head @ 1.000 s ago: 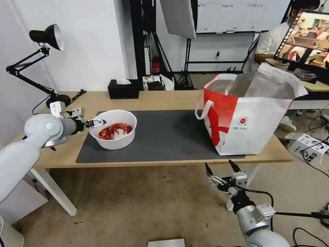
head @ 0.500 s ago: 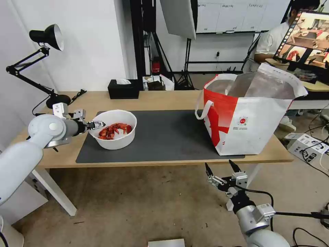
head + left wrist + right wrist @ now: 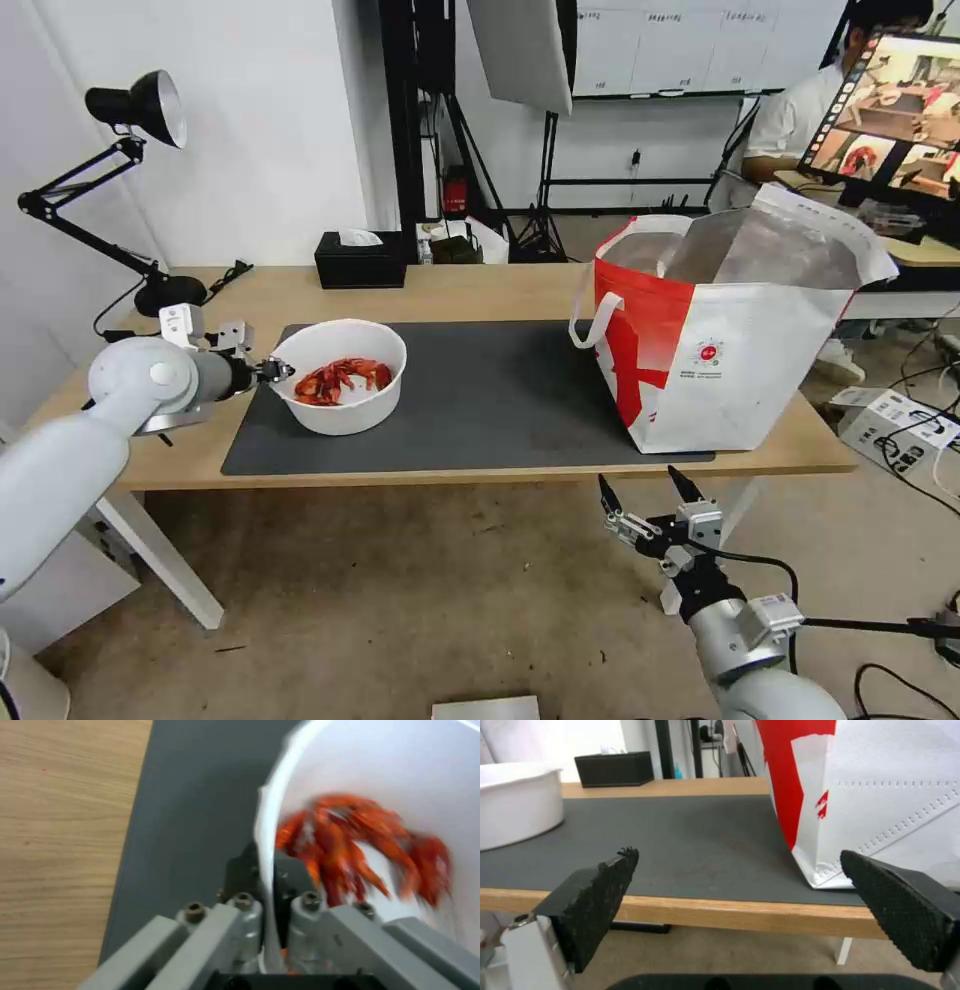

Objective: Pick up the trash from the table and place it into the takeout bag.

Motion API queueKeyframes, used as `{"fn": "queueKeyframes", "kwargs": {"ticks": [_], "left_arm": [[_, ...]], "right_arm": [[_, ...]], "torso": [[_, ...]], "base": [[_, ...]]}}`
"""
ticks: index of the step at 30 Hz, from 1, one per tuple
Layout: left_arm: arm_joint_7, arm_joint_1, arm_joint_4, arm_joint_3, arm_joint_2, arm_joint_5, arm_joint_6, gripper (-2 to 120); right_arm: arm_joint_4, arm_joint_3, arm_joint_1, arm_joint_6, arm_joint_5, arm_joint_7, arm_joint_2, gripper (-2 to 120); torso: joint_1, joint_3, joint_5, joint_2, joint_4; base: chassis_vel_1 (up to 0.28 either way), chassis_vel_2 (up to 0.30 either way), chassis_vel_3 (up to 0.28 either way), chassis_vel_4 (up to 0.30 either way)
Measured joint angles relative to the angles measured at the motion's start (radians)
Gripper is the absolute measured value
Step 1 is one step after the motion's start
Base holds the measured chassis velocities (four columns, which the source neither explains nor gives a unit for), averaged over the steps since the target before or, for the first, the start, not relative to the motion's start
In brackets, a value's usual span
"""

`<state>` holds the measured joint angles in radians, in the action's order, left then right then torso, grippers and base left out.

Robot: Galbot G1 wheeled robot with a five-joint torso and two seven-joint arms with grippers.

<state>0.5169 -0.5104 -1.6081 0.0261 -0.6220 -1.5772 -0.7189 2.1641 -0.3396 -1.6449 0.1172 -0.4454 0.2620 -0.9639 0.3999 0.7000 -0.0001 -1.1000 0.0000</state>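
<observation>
Several items visible on the table (image 3: 470, 292): bowl (image 3: 342, 376) of red shells, on the mat's left end | left gripper (image 3: 272, 371) pinching its rim, not yet carried | takeout bag (image 3: 722, 330) stands right, open | right gripper (image 3: 648, 492) spread wide below table edge, idle.

Bowl (image 3: 340, 390) on mat (image 3: 480, 400), left of takeout bag (image 3: 720, 340).

White bowl (image 3: 340, 390) of red shells (image 3: 343, 379); dark grey mat (image 3: 480, 400) on light-wood table (image 3: 460, 290); red-and-white bag (image 3: 715, 340), silver-lined; black box (image 3: 360, 260).
</observation>
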Motion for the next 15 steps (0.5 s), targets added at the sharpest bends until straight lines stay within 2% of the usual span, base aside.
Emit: {"fn": "queueKeyframes", "kwargs": {"ticks": [15], "left_arm": [[-0.003, -0.043, -0.026, 0.037, -0.012, 0.001, 0.034, 0]], "right_arm": [[0.000, 0.000, 0.000, 0.000, 0.000, 0.000, 0.000, 100]], "torso": [[0.000, 0.000, 0.0000, 0.000, 0.0000]], "base": [[0.000, 0.000, 0.000, 0.000]]}}
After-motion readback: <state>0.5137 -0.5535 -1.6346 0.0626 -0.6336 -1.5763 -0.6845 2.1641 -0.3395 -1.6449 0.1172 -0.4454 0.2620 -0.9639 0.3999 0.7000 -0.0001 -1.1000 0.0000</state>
